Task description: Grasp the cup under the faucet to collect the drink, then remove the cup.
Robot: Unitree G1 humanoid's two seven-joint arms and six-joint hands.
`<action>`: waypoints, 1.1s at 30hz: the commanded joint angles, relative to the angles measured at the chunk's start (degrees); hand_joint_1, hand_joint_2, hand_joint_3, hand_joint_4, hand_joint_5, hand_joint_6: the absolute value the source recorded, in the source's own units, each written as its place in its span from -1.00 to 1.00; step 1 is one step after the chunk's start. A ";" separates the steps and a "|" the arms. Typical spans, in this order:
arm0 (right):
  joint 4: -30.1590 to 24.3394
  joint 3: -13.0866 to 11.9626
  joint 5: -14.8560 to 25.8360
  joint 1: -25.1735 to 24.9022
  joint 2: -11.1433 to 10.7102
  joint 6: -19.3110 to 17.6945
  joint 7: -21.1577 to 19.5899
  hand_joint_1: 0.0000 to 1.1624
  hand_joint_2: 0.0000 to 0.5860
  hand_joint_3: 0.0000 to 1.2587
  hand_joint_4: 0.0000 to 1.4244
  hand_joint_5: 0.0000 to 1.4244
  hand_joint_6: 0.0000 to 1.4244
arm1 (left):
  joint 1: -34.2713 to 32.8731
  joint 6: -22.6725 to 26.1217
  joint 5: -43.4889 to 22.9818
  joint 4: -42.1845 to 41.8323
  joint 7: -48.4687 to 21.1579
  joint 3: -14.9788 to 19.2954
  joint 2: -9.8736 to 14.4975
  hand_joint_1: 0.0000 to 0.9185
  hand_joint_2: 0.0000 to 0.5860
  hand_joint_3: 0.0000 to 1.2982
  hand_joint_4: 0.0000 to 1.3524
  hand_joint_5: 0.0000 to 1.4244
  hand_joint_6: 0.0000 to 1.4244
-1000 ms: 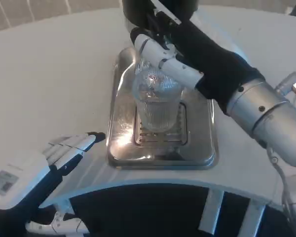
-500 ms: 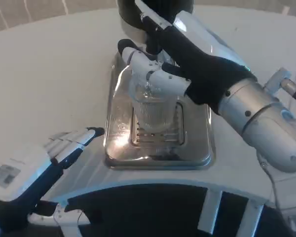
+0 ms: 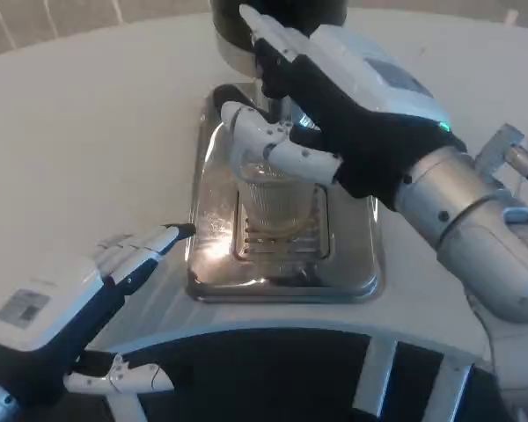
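Clear cup (image 3: pixel 273 207) below right fingers (image 3: pixel 286 156)

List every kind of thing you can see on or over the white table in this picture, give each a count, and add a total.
Clear ribbed cup: 1
Shiny metal drip tray: 1
Dark drink dispenser: 1
Robot hands: 2, the right hand open above the cup, the left hand held above the table
Total: 5
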 commanded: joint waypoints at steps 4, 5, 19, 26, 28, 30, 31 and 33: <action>-1.00 1.95 -0.03 2.54 0.48 -3.90 2.79 -0.95 0.70 -1.00 -1.00 -1.00 -1.00 | 0.69 1.68 -1.11 -2.08 -1.77 -0.15 -0.74 -0.81 -0.76 -0.86 -0.92 -0.83 -0.81; -1.00 1.88 -0.07 2.72 0.56 -4.12 2.80 -0.95 0.70 -1.00 -1.00 -1.00 -1.00 | 0.79 1.80 -1.11 -2.26 -1.82 -0.13 -0.81 -0.81 -0.76 -0.86 -0.92 -0.83 -0.81; -0.86 1.34 -1.11 3.94 1.16 -5.64 3.12 -0.95 0.70 -1.00 -1.00 -1.00 -1.00 | 0.92 5.00 -3.21 -4.11 -3.47 0.33 -2.65 -0.83 -0.76 -0.89 -0.94 -0.83 -0.81; -0.84 1.36 -1.94 3.92 1.81 -5.53 3.71 -0.95 0.71 -1.00 -1.00 -1.00 -1.00 | -0.35 13.27 -7.27 -8.79 -5.80 1.17 -6.89 -0.77 -0.86 -1.00 -1.00 -0.79 -0.81; -0.91 1.51 -2.26 3.88 1.96 -5.41 3.89 -0.95 0.72 -1.00 -1.00 -1.00 -1.00 | -0.76 14.90 -8.24 -9.73 -6.46 1.19 -7.74 -0.75 -0.88 -1.00 -1.00 -0.77 -0.81; -1.14 1.64 -2.56 3.93 2.17 -5.20 4.07 -0.95 0.73 -1.00 -1.00 -1.00 -1.00 | -1.81 17.21 -9.20 -10.31 -7.30 1.02 -8.92 -0.72 -0.88 -1.00 -1.00 -0.76 -0.81; -1.30 1.74 -2.78 4.00 2.32 -5.07 4.18 -0.95 0.73 -1.00 -1.00 -1.00 -1.00 | -2.27 18.19 -9.44 -10.53 -7.62 0.96 -9.41 -0.71 -0.88 -1.00 -1.00 -0.76 -0.81; -1.51 1.89 -3.29 4.16 2.62 -5.00 4.49 -0.95 0.73 -1.00 -1.00 -1.00 -1.00 | -3.25 19.86 -9.47 -10.62 -7.83 0.76 -10.39 -0.70 -0.89 -1.00 -1.00 -0.76 -0.81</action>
